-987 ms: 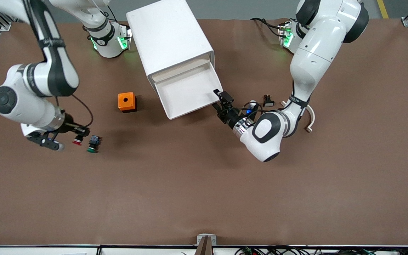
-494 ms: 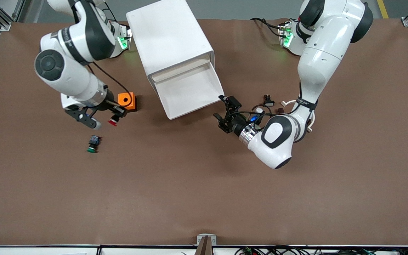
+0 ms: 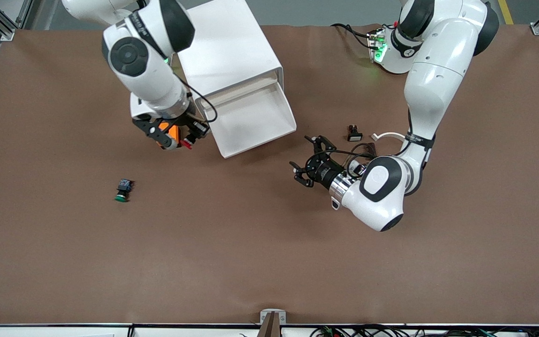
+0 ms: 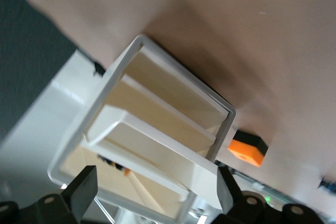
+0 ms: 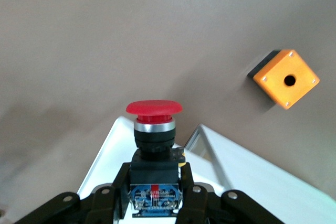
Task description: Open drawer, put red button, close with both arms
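- the red button [image 5: 153,124] sits clamped in the right tool [image 3: 179,139], black body pinched between the fingers, red cap pointing away from the wrist; in the front view the cap [image 3: 186,143] shows as a small red spot at the tool's tip.
- right tool: closed on the red button, up in the air over the orange box [image 3: 165,133] and just beside the corner of the open drawer [image 3: 251,122], toward the right arm's end of the desk.
- the drawer is pulled out of the white cabinet [image 3: 225,51], its white tray bare inside; the right wrist view shows its rim [image 5: 113,135] under the held button.
- the orange box with a hole [image 5: 286,78] lies on the desk [image 3: 269,243], partly covered by the right tool in the front view.
- left tool [image 3: 311,161]: fingers spread wide and gripping nothing, high over the bare desk, nearer to the front camera than the drawer's front and apart from it.
- the left wrist view looks into the cabinet's front [image 4: 157,129], with the cream drawer fronts stacked and the two finger tips [image 4: 84,190] at the frame's edge.
- a green-capped button [image 3: 122,190] lies on the desk well apart from the right tool, nearer to the front camera.
- a small black part [image 3: 354,134] and a white clip [image 3: 386,136] lie near the left arm's wrist.
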Robot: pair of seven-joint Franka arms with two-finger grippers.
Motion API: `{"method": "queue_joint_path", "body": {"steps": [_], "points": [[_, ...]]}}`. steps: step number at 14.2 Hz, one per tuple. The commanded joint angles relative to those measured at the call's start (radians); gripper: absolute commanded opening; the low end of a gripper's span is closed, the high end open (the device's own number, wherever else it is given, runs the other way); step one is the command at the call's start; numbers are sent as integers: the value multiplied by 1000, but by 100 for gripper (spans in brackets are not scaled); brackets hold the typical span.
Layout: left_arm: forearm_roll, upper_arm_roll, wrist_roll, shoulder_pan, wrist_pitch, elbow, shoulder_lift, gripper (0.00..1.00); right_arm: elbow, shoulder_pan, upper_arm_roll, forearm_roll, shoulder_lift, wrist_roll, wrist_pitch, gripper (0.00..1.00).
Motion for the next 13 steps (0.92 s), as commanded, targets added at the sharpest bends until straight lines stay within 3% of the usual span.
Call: {"method": "queue_joint_path", "body": {"steps": [1,8,13], "points": [[81,7,205,-5,24,-4,-66,100,12,66,-13,10,11,94,34,0],[283,10,466,-4,238,-5,-168,100,9,201,-15,4,65,274,86,0],[433,1,497,-18,256,-13,-220,100,11,278,-15,-14,133,381,154,0]]}}
